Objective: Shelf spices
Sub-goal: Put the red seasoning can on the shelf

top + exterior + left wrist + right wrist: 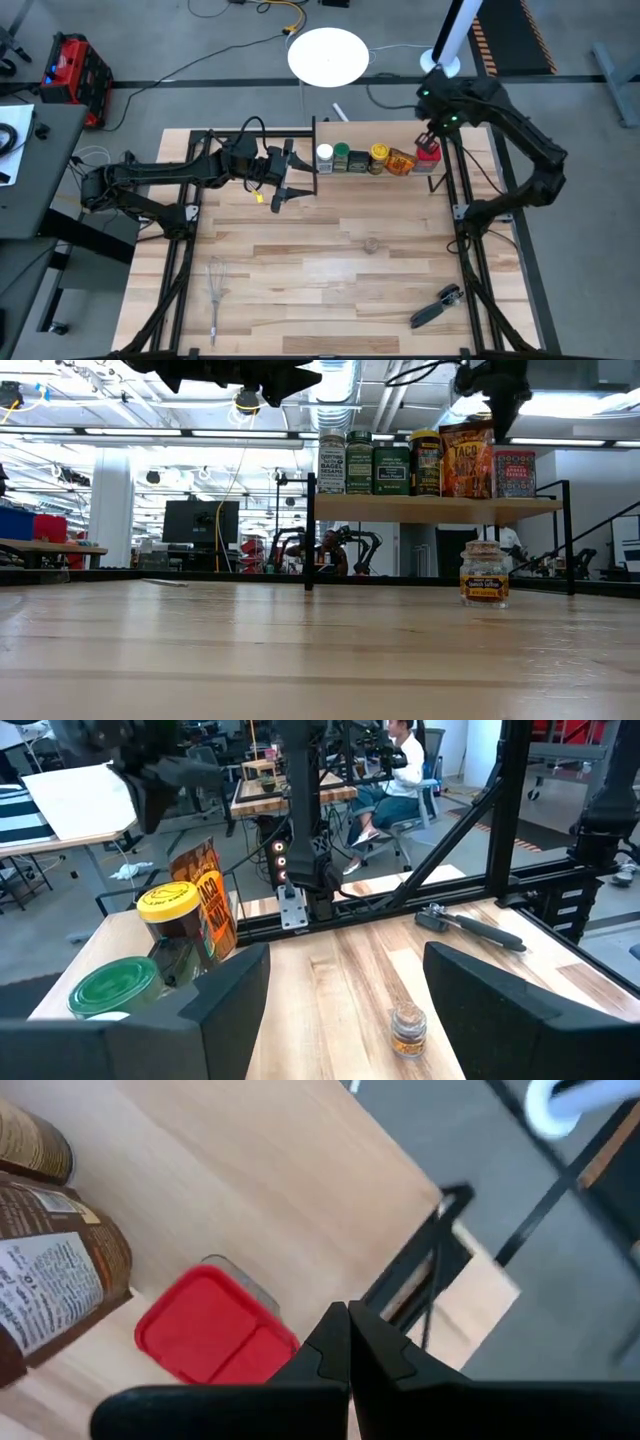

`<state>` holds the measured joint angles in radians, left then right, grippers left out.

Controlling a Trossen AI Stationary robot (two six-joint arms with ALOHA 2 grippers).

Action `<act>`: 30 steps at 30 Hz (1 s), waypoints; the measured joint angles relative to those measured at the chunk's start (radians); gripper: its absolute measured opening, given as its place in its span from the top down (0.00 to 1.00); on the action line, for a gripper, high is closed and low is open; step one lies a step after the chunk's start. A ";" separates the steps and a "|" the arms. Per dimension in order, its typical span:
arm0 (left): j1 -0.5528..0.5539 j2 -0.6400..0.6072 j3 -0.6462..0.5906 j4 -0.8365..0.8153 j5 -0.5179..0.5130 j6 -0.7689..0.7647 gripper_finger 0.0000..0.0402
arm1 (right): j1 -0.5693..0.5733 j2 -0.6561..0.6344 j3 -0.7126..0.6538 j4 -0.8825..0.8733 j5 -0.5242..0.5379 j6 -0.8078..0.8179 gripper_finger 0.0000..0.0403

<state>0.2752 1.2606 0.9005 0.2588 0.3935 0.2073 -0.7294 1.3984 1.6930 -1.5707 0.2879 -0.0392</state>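
Observation:
The shelf (430,508) stands at the table's far edge. Its pale board carries a row of spices: a white-capped jar (325,156), a green-capped jar (342,157), a dark square tin (358,160), a yellow-capped jar (379,155), an orange packet (400,162) and a red tin (428,153). One small jar (372,244) stands upright on the table top in front of the shelf. My right gripper (348,1330) is shut and empty, pointing steeply down just above the red tin (212,1335). My left gripper (345,1010) hovers open and level, high over the table beside the shelf's left end.
A wire whisk (216,290) lies near the table's front left. A black-handled tool (437,305) lies at the front right. Thin black posts (311,530) stand at the shelf's ends. Black frame rails run along both table sides. Bare planks surround the small jar.

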 joint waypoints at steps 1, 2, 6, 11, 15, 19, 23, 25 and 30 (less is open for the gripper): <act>0.000 0.000 0.000 0.000 0.000 0.000 0.36 | -0.013 -0.013 -0.007 0.000 -0.013 0.016 0.99; 0.000 0.000 0.000 -0.001 0.000 -0.001 0.36 | -0.025 -0.027 -0.020 0.000 -0.026 0.033 0.99; -0.004 0.000 0.000 -0.009 0.000 -0.006 0.36 | -0.062 -0.074 -0.077 0.001 -0.036 0.109 1.00; -0.006 0.000 0.000 -0.016 0.000 -0.013 0.36 | -0.086 -0.138 -0.172 0.001 -0.070 0.185 1.00; -0.006 0.000 0.000 -0.016 0.000 -0.015 0.36 | -0.085 -0.190 -0.249 0.001 -0.077 0.249 1.00; -0.006 0.000 0.000 -0.015 0.000 -0.017 0.36 | -0.083 -0.227 -0.314 0.000 -0.078 0.279 1.00; -0.006 0.000 0.000 -0.015 0.000 -0.017 0.36 | -0.083 -0.240 -0.361 0.003 -0.078 0.306 0.99; -0.006 0.000 0.000 -0.015 0.000 -0.017 0.36 | -0.081 -0.239 -0.381 0.008 -0.078 0.306 0.99; -0.007 0.000 0.000 -0.016 0.000 -0.017 0.36 | -0.042 -0.232 -0.409 0.050 -0.078 0.323 0.99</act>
<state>0.2686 1.2606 0.9005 0.2428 0.3937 0.1904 -0.7715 1.1668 1.2842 -1.5206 0.2096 0.2836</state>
